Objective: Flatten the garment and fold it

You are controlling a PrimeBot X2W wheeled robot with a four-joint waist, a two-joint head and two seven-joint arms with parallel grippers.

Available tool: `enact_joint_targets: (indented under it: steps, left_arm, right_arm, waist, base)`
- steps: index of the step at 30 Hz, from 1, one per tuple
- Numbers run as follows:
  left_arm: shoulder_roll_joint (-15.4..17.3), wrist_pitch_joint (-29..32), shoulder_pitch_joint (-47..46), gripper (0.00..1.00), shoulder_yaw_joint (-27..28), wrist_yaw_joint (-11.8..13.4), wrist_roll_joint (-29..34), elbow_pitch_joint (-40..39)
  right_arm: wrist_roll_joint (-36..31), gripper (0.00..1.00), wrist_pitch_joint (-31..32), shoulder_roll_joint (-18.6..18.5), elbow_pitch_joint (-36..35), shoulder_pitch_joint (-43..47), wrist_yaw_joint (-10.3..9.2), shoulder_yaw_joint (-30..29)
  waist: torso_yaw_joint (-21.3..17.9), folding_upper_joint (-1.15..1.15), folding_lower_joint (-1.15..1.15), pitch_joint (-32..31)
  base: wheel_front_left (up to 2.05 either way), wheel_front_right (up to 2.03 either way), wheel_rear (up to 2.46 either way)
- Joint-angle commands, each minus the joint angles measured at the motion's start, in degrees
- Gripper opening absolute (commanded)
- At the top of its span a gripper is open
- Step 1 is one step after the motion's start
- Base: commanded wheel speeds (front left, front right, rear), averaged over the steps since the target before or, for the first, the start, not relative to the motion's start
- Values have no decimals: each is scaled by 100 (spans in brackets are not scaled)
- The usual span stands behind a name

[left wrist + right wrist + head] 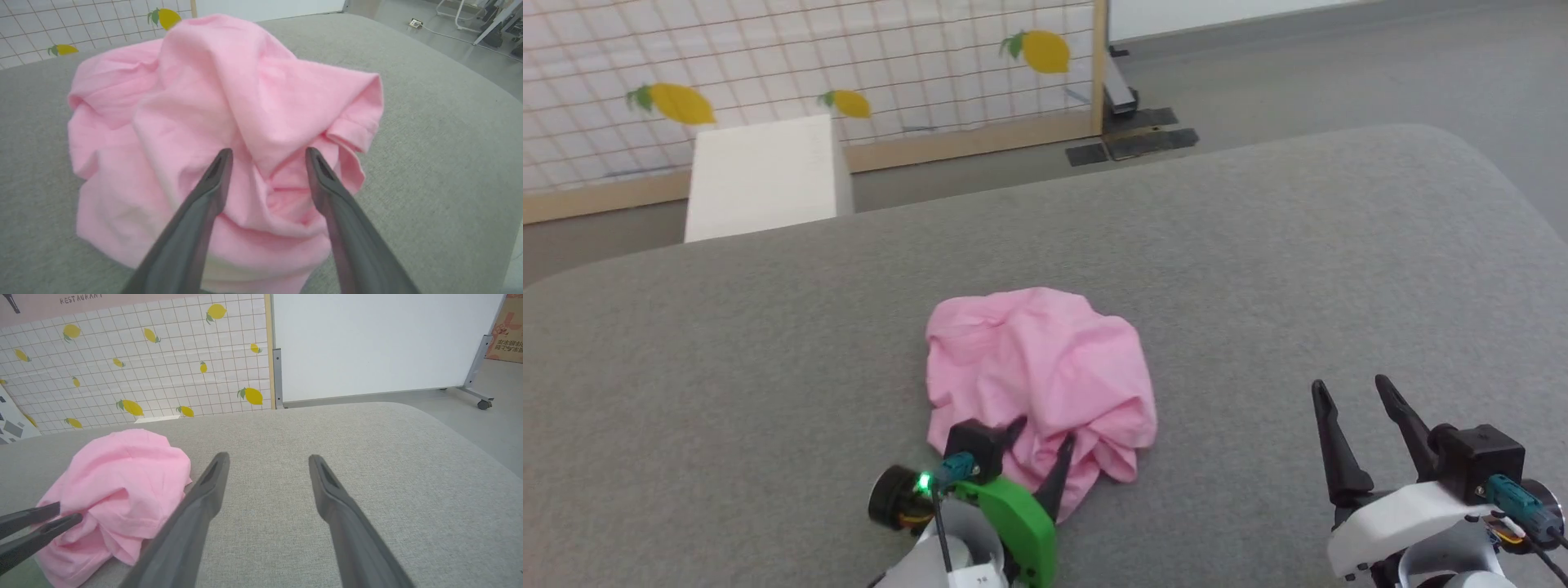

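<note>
The left gripper (pixel 1044 434) stands at the near edge of the pink garment (pixel 1037 359), its two dark fingers (pixel 196 204) spread wide and clamping nothing, with rumpled folds rising between and beyond the tips (the left wrist view shows a hemmed opening (pixel 355 134) just off one fingertip). To its right, well apart from the cloth, the right gripper (pixel 1352 384) hangs with its jaws likewise parted, empty, over bare grey surface (pixel 1258 245). The garment lies in a crumpled heap near the front middle of that fabric-covered surface, bunched and wrinkled rather than spread flat, its near edge tucked against the left gripper. Past the surface's rounded far edge stands a white box (pixel 764 175), and behind it a gridded wall panel printed with yellow lemons (pixel 1045 51), edged by a wooden frame (pixel 1101 65) and grey floor (pixel 1339 73).
</note>
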Motion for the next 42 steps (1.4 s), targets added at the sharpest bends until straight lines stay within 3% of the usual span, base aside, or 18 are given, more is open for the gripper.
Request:
enact_joint_targets:
  steps: [1,13,22,29,42]
  left_arm:
    - [6,-66,55,100,28,70,65,-180]
    - [344,-120,351,100,1116,506,565,-2382]
    - [966,-121,845,100,2066,755,543,-2563]
    - [1437,-97,1378,100,2466,748,305,-2826]
    - [1594,190,1744,100,2435,882,267,-3446]
  right_arm:
    - [-8,100,3,4,-4,-51,-9,-9]
    - [-70,100,102,4,-199,5,-9,-134]
    - [-221,100,239,4,-409,-22,-9,-137]
    - [-226,100,295,4,-488,38,-9,-110]
    - [-173,100,389,4,-593,261,-9,-53]
  waist:
    - [188,40,0,-45]
    - [834,40,0,-131]
    - [1068,40,0,39]
    - [1128,40,0,110]
    - [1196,40,0,7]
  base:
    - [0,0,0]
    - [0,0,0]
    - [0,0,0]
    - [0,0,0]
    - [0,0,0]
